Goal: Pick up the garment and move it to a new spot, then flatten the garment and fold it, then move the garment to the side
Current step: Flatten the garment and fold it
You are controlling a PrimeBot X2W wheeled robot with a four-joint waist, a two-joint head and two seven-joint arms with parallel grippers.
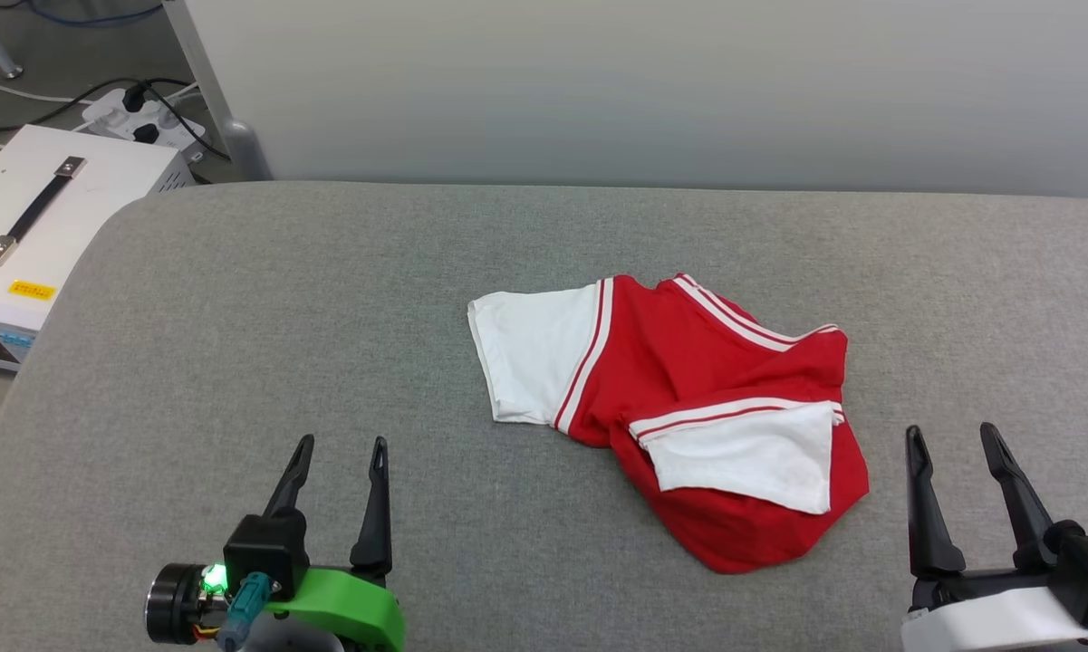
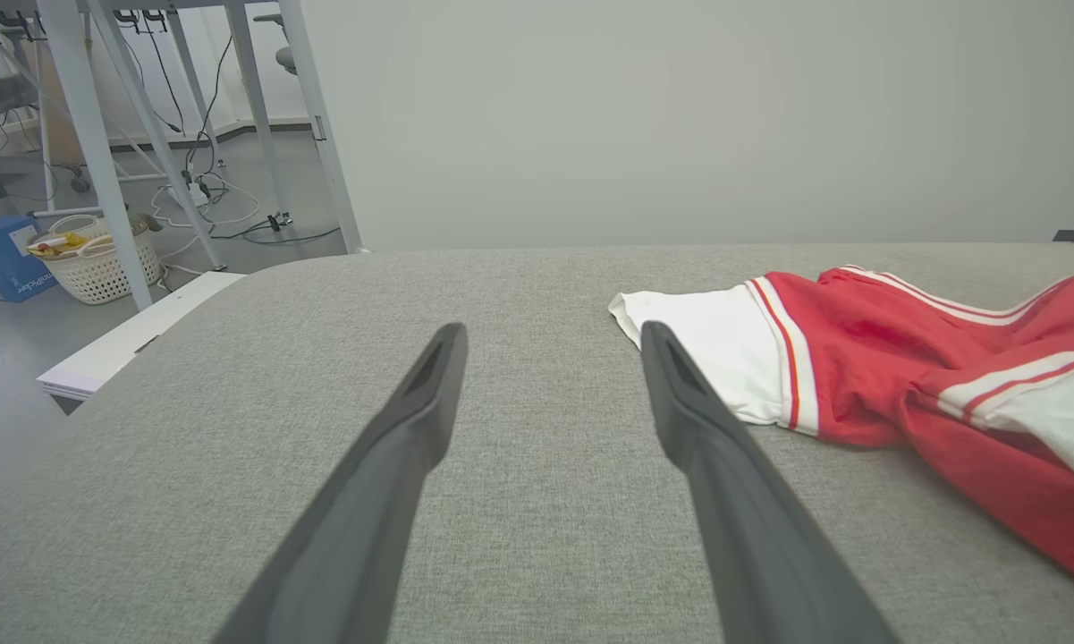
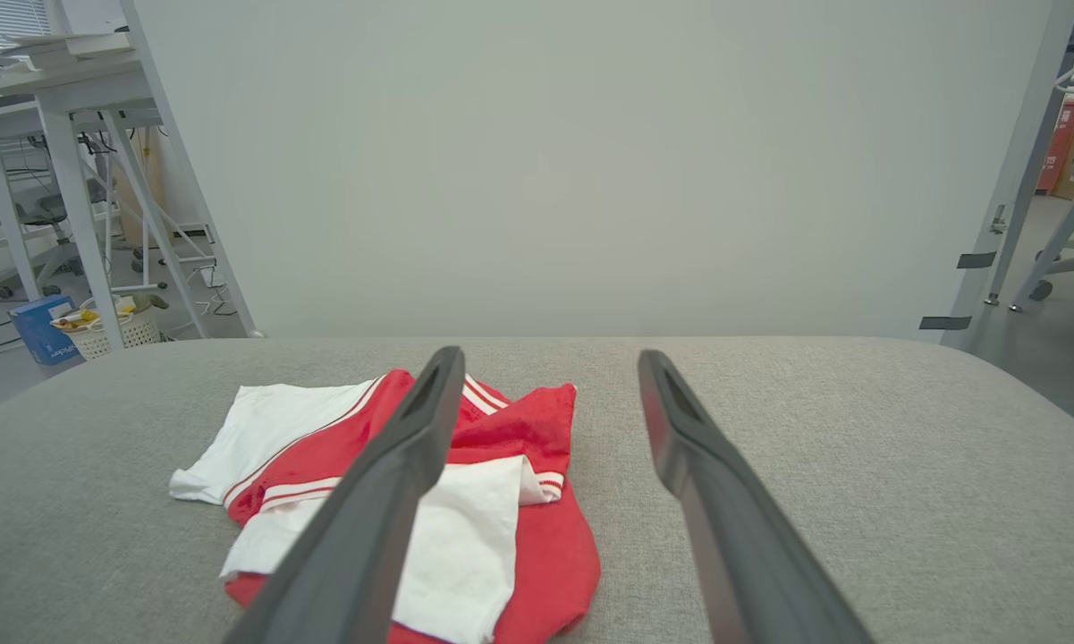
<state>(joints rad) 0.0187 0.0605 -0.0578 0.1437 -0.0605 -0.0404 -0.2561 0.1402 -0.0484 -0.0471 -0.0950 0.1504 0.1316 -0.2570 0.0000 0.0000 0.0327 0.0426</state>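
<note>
The garment is a red T-shirt with white sleeves and thin striped seams, lying crumpled in a loose heap near the middle of the grey padded surface. One white sleeve spreads to its left, the other lies folded on top at the front. My left gripper stands open at the lower left, well to the left of the garment, nothing between its fingers. At the lower right my right gripper is open too, just right of the garment, holding nothing.
A pale wall panel rises behind the surface's far edge. Off the left edge stand a white box with a black handle and a power strip with cables. White table legs and a basket stand further left on the floor.
</note>
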